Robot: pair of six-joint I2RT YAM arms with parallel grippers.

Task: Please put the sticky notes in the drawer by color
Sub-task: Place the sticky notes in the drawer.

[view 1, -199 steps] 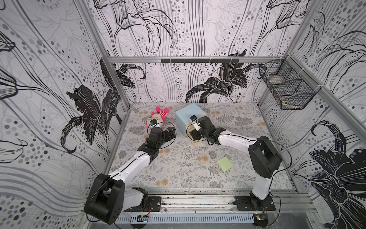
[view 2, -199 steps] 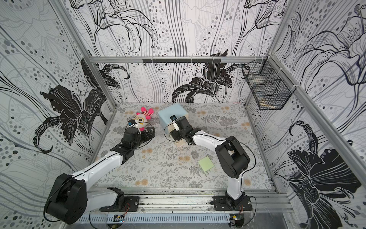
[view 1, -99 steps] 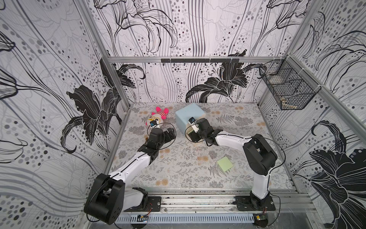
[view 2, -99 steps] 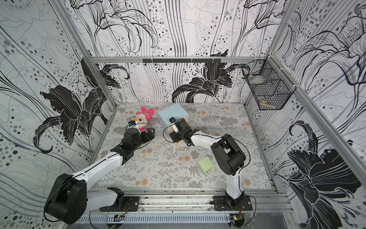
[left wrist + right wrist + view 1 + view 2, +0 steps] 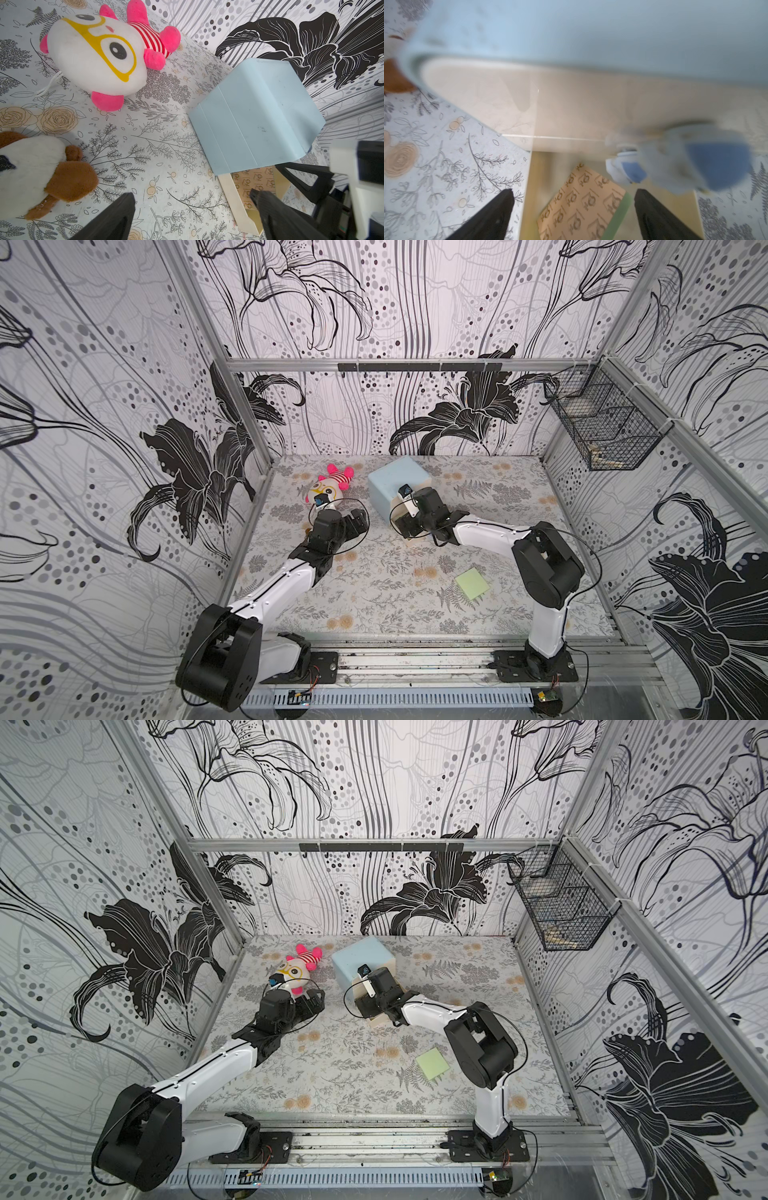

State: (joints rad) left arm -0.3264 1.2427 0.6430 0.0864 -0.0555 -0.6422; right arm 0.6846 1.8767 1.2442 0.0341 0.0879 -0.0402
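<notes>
The pale-blue drawer chest (image 5: 399, 485) (image 5: 363, 961) stands at the back of the mat, and its lowest cream drawer (image 5: 234, 199) is pulled out. Inside that drawer lies a sticky note pad (image 5: 581, 207) (image 5: 253, 182), tan printed backing up, with a green edge showing. My right gripper (image 5: 574, 195) (image 5: 402, 526) hangs open over it, one finger on each side and neither touching it. A blurred blue knob (image 5: 716, 166) is close by. A second light-green sticky note (image 5: 471, 581) (image 5: 432, 1064) lies on the mat near the right arm. My left gripper (image 5: 192, 207) (image 5: 358, 519) is open and holds nothing, left of the chest.
A white-and-pink plush with yellow glasses (image 5: 97, 52) (image 5: 326, 489) lies behind the left gripper. A brown-and-white plush (image 5: 41, 166) lies beside it. A black wire basket (image 5: 602, 427) (image 5: 557, 903) hangs on the right wall.
My right gripper has come down a little over the open drawer, and its elbow has swung nearer the chest. The left arm has not moved.
</notes>
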